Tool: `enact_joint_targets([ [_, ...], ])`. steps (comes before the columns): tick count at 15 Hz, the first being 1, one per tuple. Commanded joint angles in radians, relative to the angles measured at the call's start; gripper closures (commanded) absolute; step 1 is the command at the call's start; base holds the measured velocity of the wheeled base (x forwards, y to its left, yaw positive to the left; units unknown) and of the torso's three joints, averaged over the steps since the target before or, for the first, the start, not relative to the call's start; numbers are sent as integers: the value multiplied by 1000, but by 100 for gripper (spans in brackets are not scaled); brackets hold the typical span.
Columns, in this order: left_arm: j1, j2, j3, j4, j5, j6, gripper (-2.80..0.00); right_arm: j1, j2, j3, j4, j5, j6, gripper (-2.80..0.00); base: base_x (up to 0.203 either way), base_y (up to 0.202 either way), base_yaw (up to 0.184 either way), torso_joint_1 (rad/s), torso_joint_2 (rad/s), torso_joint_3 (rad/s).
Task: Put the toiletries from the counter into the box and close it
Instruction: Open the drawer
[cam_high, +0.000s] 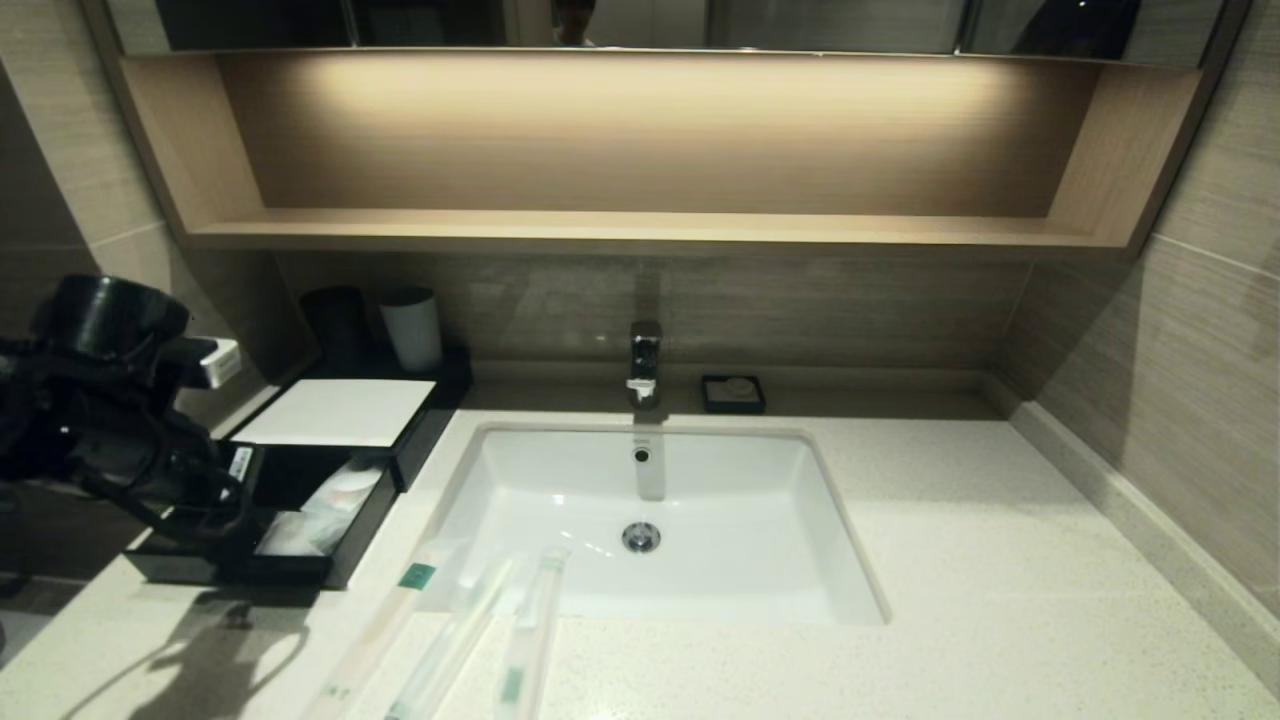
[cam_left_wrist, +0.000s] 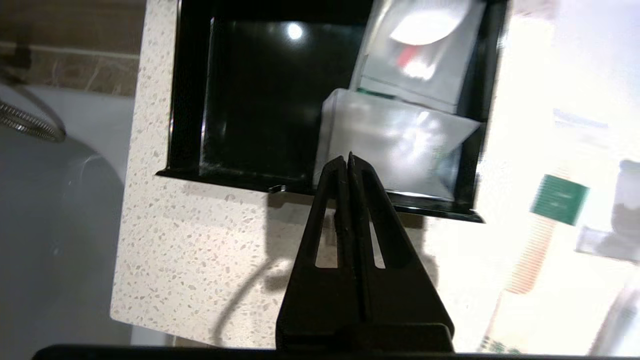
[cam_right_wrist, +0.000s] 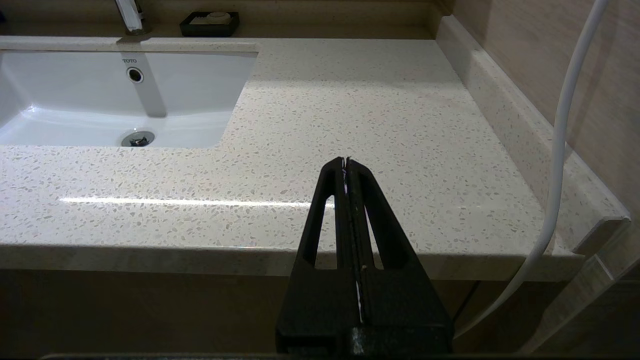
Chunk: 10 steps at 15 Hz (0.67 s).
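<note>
Three wrapped toiletries (cam_high: 375, 630) (cam_high: 460, 640) (cam_high: 530, 640) lie side by side on the counter (cam_high: 1000, 560), near its front edge, with their far ends over the sink rim. The box (cam_high: 340, 410) stands at the left with its black drawer (cam_high: 345, 545) pulled out. The drawer holds whitish packets (cam_left_wrist: 400, 140) on one side, and the other side (cam_left_wrist: 260, 100) is bare. My left gripper (cam_left_wrist: 348, 157) is shut on nothing, its tips just above the drawer's front wall. One toiletry's green label (cam_left_wrist: 558, 199) shows beside the drawer. My right gripper (cam_right_wrist: 346, 161) is shut and empty, held above the counter's height at its right front edge.
A white sink (cam_high: 800, 560) with a tap (cam_high: 645, 360) fills the counter's middle. A black soap dish (cam_high: 733, 393) sits behind it. A black cup (cam_high: 335, 325) and a white cup (cam_high: 412, 328) stand behind the box. A wooden shelf (cam_high: 640, 228) runs above, and a white cable (cam_right_wrist: 560, 150) hangs at the right.
</note>
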Motion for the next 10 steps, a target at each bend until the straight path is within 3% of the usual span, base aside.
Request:
enact_joint_targets([
  [1,-33,-67,6,1,-15,-14,0,0,0,1,0,0,0,0,0,0,0,0,0,0],
  [10,-268,-206,26,7,-14,-142,0,0,-1,1,0,0,0,0,0,0,0,0,0,0],
])
